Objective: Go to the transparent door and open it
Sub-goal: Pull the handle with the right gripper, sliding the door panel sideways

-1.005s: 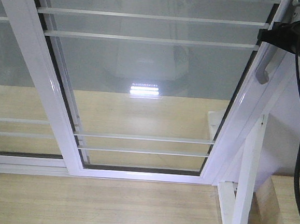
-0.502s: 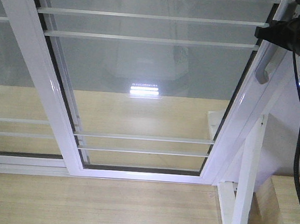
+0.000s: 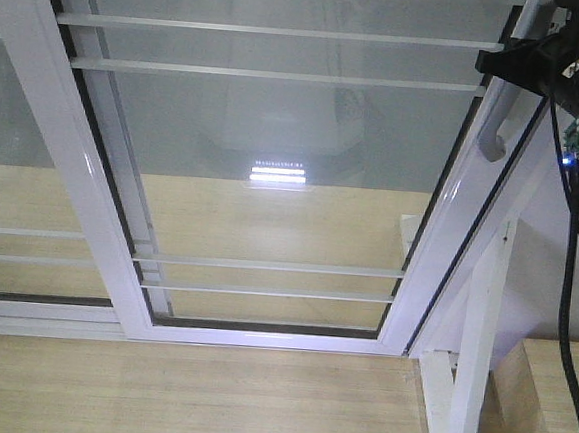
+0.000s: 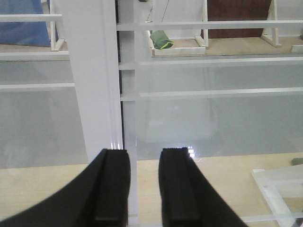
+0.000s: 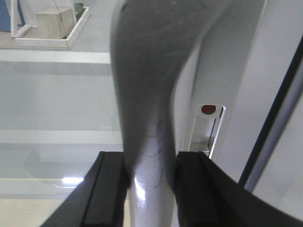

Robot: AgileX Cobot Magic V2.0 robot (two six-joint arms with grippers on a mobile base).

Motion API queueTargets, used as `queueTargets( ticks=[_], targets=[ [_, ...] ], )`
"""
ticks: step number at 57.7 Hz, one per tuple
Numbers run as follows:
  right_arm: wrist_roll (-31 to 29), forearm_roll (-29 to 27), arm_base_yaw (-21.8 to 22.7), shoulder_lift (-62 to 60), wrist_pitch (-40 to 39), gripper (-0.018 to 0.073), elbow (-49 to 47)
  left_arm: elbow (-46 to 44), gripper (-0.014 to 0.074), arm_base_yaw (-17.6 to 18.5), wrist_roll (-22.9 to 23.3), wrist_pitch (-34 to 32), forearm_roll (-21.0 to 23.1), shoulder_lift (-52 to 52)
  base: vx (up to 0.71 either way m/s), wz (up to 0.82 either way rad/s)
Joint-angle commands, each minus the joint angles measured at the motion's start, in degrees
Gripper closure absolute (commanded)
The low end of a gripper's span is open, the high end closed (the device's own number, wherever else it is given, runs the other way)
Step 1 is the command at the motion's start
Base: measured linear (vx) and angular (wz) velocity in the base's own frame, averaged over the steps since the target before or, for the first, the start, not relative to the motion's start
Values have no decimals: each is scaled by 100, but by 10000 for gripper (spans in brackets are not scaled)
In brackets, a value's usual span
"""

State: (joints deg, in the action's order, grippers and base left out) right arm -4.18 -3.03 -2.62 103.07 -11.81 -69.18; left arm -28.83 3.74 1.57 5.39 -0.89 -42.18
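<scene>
While the right gripper (image 5: 150,163) clamps the handle (image 5: 142,71), the transparent door (image 3: 276,135) looks barely cracked — most sliding remains; left gripper (image 4: 144,158) empty, parted.

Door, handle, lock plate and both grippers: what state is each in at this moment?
door: slightly open, thin dark gap along its handle side.
handle: clamped from both sides.
right gripper: shut on the handle.
left gripper: open, holding nothing.
lock plate: red dot showing; locked or not, cannot tell.
</scene>
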Motion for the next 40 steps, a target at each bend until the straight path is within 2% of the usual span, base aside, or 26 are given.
queueTargets(
  ticks=[1, 18, 40],
  targets=[
    [12, 166, -291, -231, -415, 313, -197, -163, 271, 23, 52, -446, 52, 4, 0, 0],
    [7, 166, -698, -231, -451, 313, -197, -163, 271, 23, 52, -446, 52, 4, 0, 0],
    [-33, 166, -1275, -219, -883, 313, -197, -163, 271, 23, 52, -446, 52, 4, 0, 0]
  ],
)
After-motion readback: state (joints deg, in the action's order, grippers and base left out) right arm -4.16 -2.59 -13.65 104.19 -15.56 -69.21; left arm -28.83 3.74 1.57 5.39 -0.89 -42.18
